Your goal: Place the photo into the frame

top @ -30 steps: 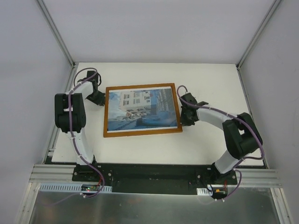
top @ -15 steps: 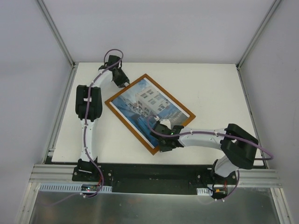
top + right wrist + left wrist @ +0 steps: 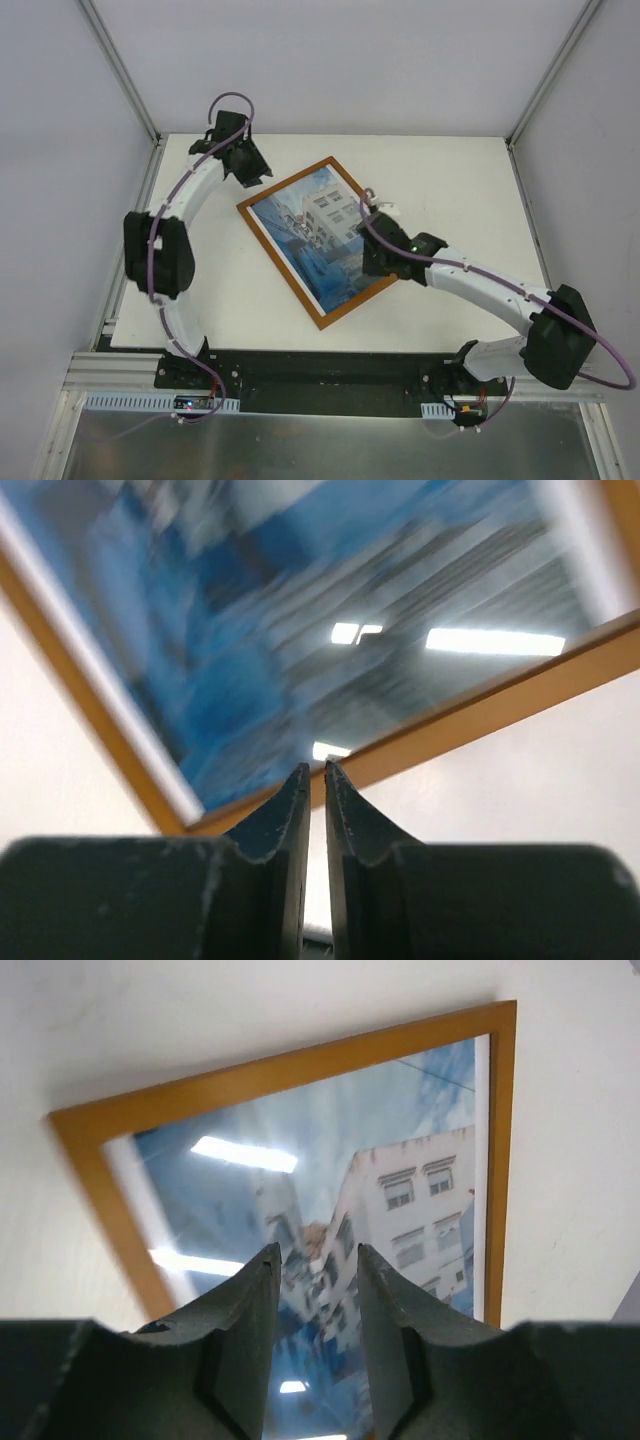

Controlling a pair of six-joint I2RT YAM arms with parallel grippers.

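Note:
The frame [image 3: 275,262], thin orange-brown wood, lies flat and askew in the middle of the table, with the photo [image 3: 315,235] of blue buildings and a white building behind its pane. My left gripper [image 3: 256,178] hovers just off the frame's far-left corner, open and empty. In the left wrist view its fingers [image 3: 250,1300] stand apart over the photo [image 3: 400,1140] and the frame's border [image 3: 280,1065]. My right gripper [image 3: 372,262] is over the frame's right side. Its fingers [image 3: 295,805] show a narrow gap with nothing in it, near the frame's edge [image 3: 500,695] and the blurred photo [image 3: 250,600].
The white table [image 3: 450,180] is walled by pale panels with metal posts at the back corners. A black rail [image 3: 320,370] holding both arm bases runs along the near edge. Purple cables loop off both arms.
The frame has turned on the table. My left gripper reached farther back and opened. My right gripper moved from the frame's near corner to its right side and its jaws parted slightly.

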